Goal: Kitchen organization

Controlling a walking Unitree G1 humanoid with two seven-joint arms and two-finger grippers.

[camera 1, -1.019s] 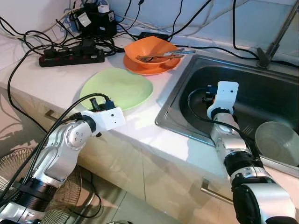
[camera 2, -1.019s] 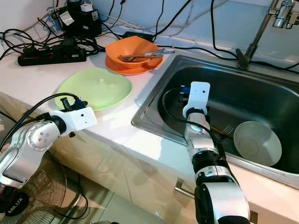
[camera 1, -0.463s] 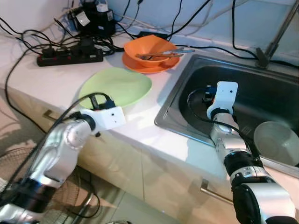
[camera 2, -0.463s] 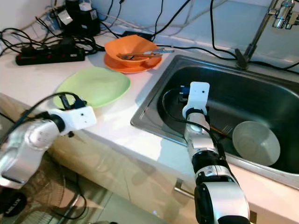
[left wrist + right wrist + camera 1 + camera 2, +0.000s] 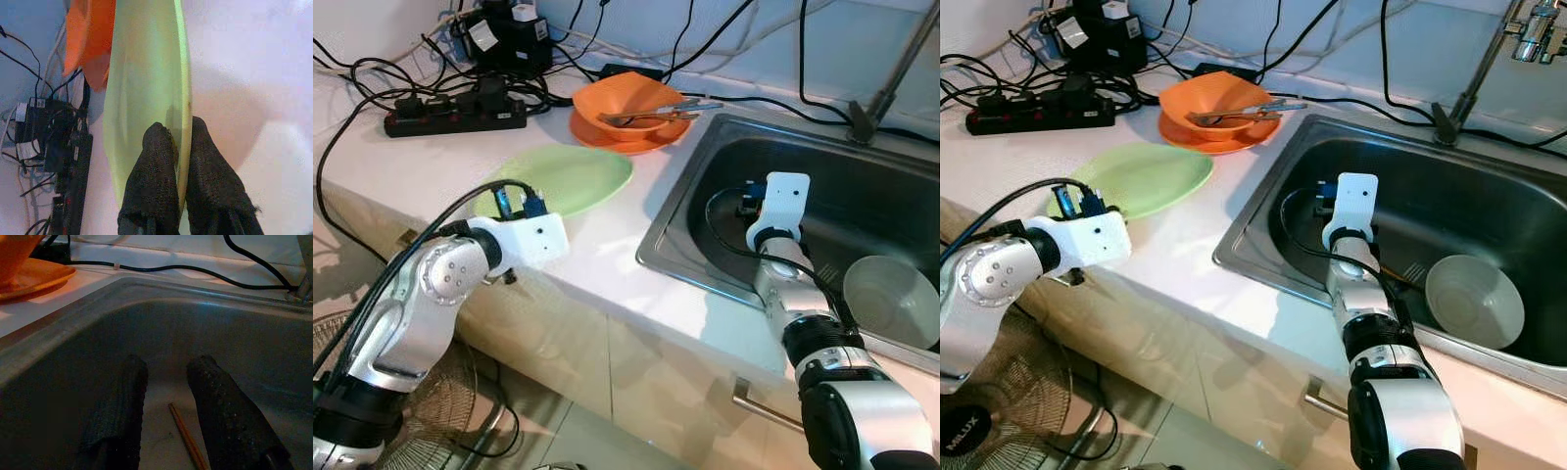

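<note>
A light green plate lies on the white counter left of the sink, its near rim raised. My left gripper is shut on that near rim, one finger above the plate and one below. My right gripper hangs open low inside the steel sink, holding nothing. A wooden chopstick lies on the sink floor under the gap between its fingers. A grey bowl rests at the sink's right end.
An orange bowl with metal utensils sits on an orange plate at the back. A power strip and tangled cables lie at the back left. The faucet rises behind the sink. A fan stands on the floor.
My left arm has risen and drawn slightly left, tilting the green plate's near rim off the counter. The right arm has not moved.
</note>
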